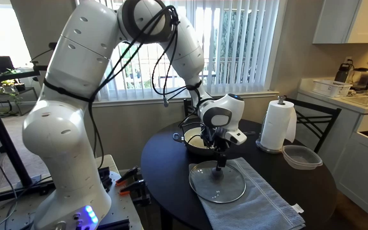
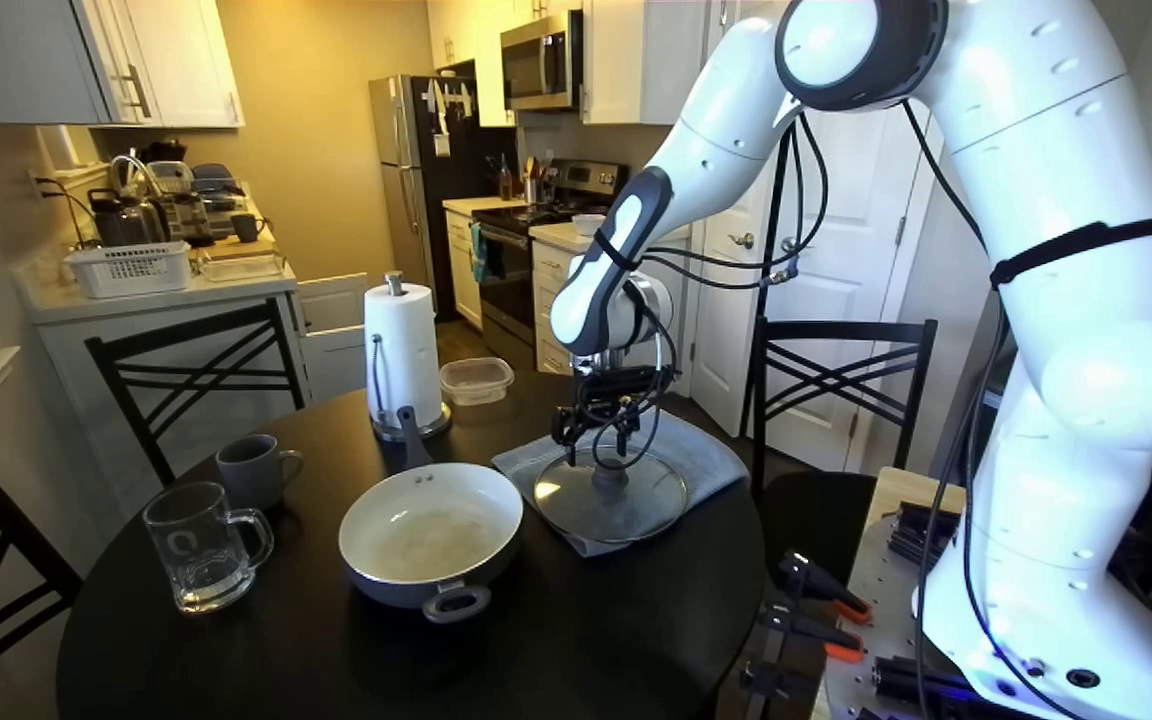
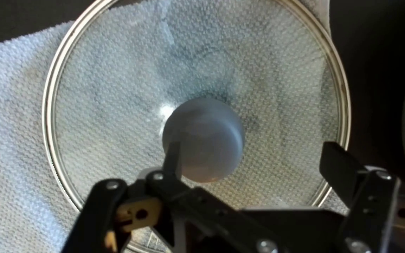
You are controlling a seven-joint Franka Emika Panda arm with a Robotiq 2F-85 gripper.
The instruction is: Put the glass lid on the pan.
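Glass lid point(image 1: 217, 189) lies flat on the blue-grey cloth point(image 1: 260, 204), off the pan, knob point(image 3: 204, 137) facing up. Part of its rim sticks out past the cloth edge.

Tool point(image 3: 251, 151) points down right over the lid, fingers spread wide apart. Wrist view: one finger point(image 3: 172, 158) overlaps the knob's edge, opposite one crosses the lid's rim; can't tell if either touches.

Pan point(image 2: 431, 530) upright on the dark round table point(image 2: 586, 645), just beside lid and cloth. Cream inside, dark outside. Long handle point(image 2: 414, 440) points toward the paper towel roll point(image 2: 404, 345); small loop grip point(image 2: 456, 603) on the opposite side.

Roll upright on its holder. Clear plastic container point(image 1: 300, 156) just beside it, near the table edge, seen in both exterior views.

In an exterior view: glass mug point(image 2: 201, 560) and grey mug point(image 2: 252, 470) upright, side by side, across the pan from the lid.

White arm point(image 1: 65, 76) reaches over from a stand point(image 1: 120, 207) beside the table, black clamps point(image 2: 821, 583) at the stand's edge. Black chair point(image 2: 821, 515) by the table, more on other sides. Farther back: white basket point(image 2: 131, 270) and fridge point(image 2: 396, 220); window with vertical blinds point(image 1: 246, 54).
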